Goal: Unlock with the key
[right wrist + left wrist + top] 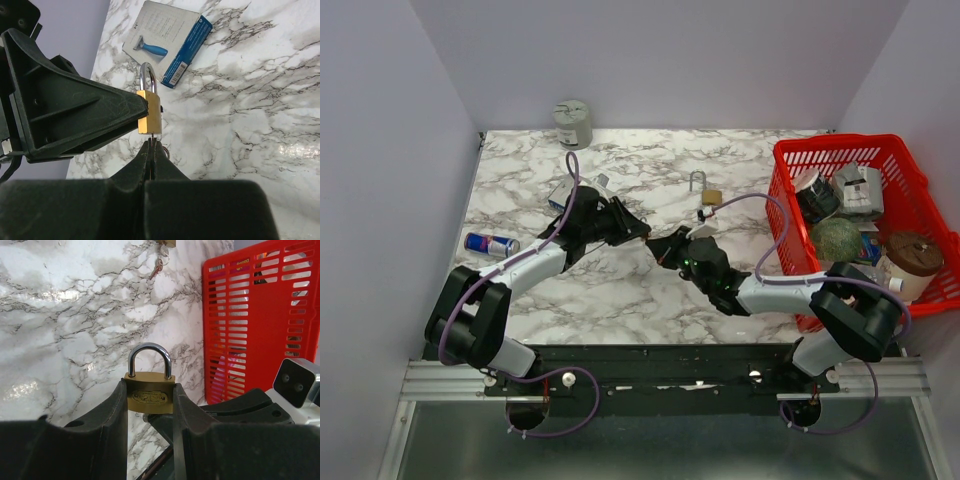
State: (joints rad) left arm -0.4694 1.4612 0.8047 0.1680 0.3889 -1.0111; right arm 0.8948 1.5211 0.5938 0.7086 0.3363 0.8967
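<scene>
A brass padlock point(150, 397) with a steel shackle is clamped upright by its sides between the fingers of my left gripper point(149, 386), and its shackle is closed. In the right wrist view the same padlock point(150, 117) hangs just above my right gripper point(152, 145). That gripper is shut on the key point(152, 136). Only a thin sliver of the key shows, running from the fingertips up into the padlock's underside. In the top view the left gripper point(638, 232) and right gripper point(660, 245) meet tip to tip over the table's middle, hiding the padlock.
A second padlock with keys point(705, 190) lies farther back. A red basket point(790, 160) full of items stands at the right. A razor box point(170, 42) lies behind the left arm, a drink can point(490, 243) at the left, and a grey tin point(573, 123) at the back.
</scene>
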